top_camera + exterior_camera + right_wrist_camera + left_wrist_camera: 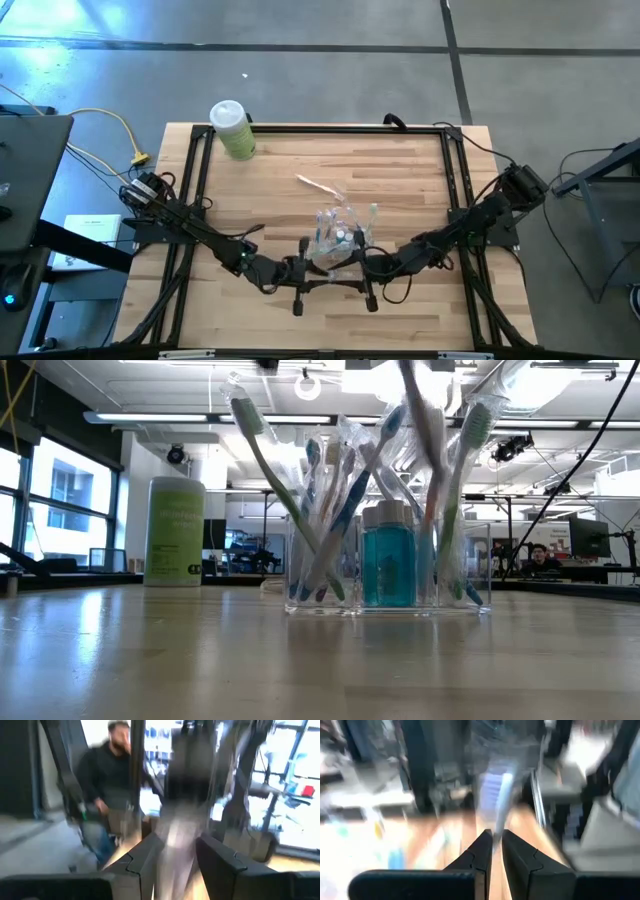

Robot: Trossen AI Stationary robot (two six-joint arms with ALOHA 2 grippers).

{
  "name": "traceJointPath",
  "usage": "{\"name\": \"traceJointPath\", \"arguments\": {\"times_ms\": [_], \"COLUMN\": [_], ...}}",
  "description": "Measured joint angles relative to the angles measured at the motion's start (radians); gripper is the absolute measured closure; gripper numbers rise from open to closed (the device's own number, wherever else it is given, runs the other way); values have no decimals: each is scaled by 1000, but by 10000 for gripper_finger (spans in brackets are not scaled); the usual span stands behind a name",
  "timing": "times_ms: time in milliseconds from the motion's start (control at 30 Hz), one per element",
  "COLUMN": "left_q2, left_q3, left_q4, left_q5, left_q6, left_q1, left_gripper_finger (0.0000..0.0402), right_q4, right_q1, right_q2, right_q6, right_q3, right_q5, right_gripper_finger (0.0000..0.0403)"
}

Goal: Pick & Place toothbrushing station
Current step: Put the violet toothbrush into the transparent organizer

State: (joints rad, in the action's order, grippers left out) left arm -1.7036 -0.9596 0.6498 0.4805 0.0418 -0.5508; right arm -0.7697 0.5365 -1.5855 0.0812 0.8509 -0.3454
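near the table's front middle stands the clear holder (388, 605), packed with wrapped toothbrushes (330, 510) and a small blue bottle (388, 565). one more brush (322, 187) lies loose on the wood just behind it. the brushes look light and stiff but slick in their film, so a pinch on the handle well below the head seems safest; the holder itself probably tips easily if nudged. left gripper (495, 837) sits high in front of the holder, fingers nearly pressed together on what seems a pale brush handle (497, 795). right gripper (172, 845) is spread around a blurred wrapped brush. green canister (232, 129) stands far off at the back left corner, leaving open wood behind.
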Motion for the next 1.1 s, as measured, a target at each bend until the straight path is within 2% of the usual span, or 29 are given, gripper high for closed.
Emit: {"name": "traceJointPath", "arguments": {"times_ms": [100,200,500,900,1100], "left_q2": [-18,0,-1,-2,-2], "left_q3": [12,1,1,1,0], "left_q4": [-33,43,53,-48,-58], "left_q5": [-3,5,20,-19,-12], "left_q6": [-6,-6,8,-34,-70], "left_q1": [0,-1,0,-51,-81], "left_gripper_finger": [363,363,363,363,325], "right_q4": [28,100,126,169,257], "right_q1": [0,0,5,83,111], "right_q2": [14,2,3,22,63], "right_q6": [-36,-78,-84,2,-1], "right_q3": [8,1,1,-2,-2], "right_q5": [28,51,37,31,30], "right_gripper_finger": [281,283,283,283,283]}}
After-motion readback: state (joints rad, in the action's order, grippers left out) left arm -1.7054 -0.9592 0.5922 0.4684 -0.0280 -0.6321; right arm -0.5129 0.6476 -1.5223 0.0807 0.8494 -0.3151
